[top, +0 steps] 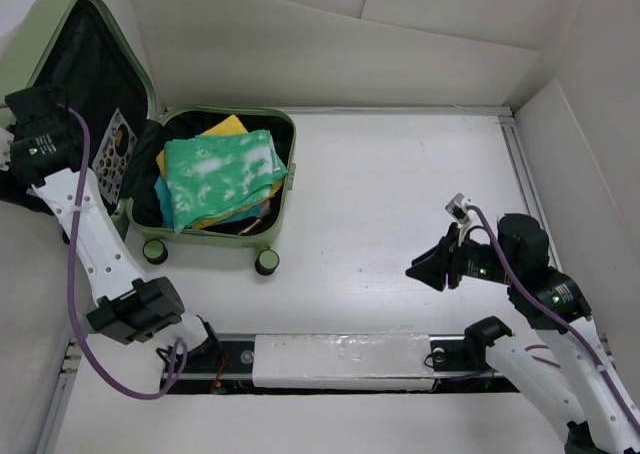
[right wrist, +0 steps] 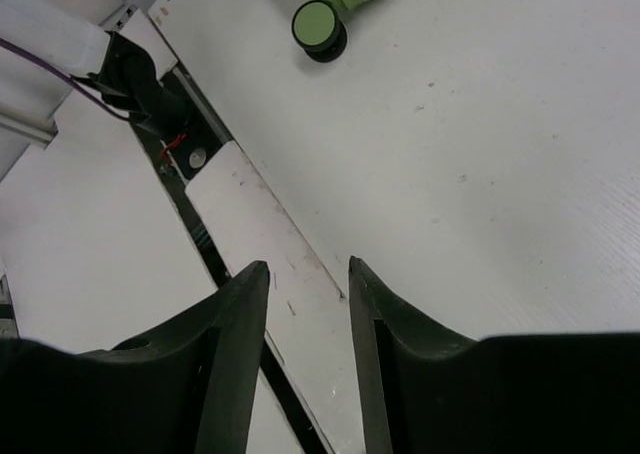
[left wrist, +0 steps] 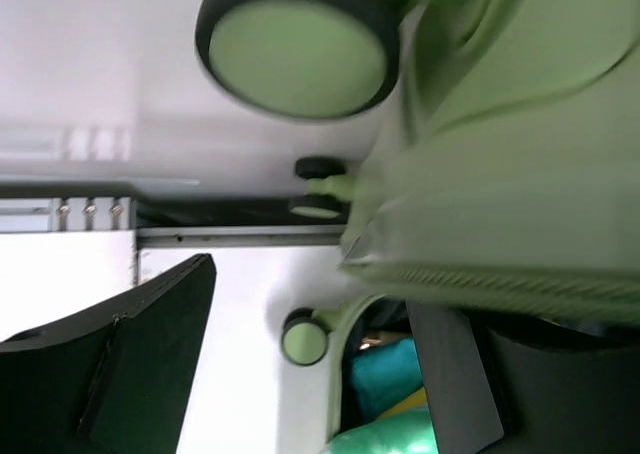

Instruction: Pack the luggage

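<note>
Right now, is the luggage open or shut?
Open. The luggage has its lid raised at the left, and folded cloths show inside.

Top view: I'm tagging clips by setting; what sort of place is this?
Likely a robot lab test cell, not a home: a white table walled by plain white panels, arms mounted at its near edge, and one suitcase as a prop.
</note>
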You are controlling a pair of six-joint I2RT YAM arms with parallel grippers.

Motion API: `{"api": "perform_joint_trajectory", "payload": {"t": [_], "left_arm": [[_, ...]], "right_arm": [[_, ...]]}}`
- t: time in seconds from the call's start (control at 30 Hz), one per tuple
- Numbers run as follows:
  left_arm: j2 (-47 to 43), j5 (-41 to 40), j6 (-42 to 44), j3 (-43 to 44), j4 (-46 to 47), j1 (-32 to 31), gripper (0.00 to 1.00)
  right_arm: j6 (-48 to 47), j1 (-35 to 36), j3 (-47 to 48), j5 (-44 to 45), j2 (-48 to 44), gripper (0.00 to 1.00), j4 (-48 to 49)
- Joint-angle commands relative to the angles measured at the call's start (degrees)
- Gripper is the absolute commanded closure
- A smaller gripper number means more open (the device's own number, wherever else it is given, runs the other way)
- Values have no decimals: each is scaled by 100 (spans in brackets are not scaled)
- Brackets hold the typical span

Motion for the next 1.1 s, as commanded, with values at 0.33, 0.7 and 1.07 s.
{"api": "perform_joint_trajectory", "payload": {"t": [0.33, 0.7, 1.07], "left_arm": [[775, 284, -145, 1193, 147, -240, 100], [-3011, 4214, -1447, -3934, 3671, -4751, 54], [-3295, 7754, 57, -3942, 4751, -4804, 0]], "right_arm": [[-66, 42, -158, 79, 145, 56, 152], [383, 95, -623, -237, 637, 56, 1241], [444, 455, -211, 246, 1445, 59, 1664]]}}
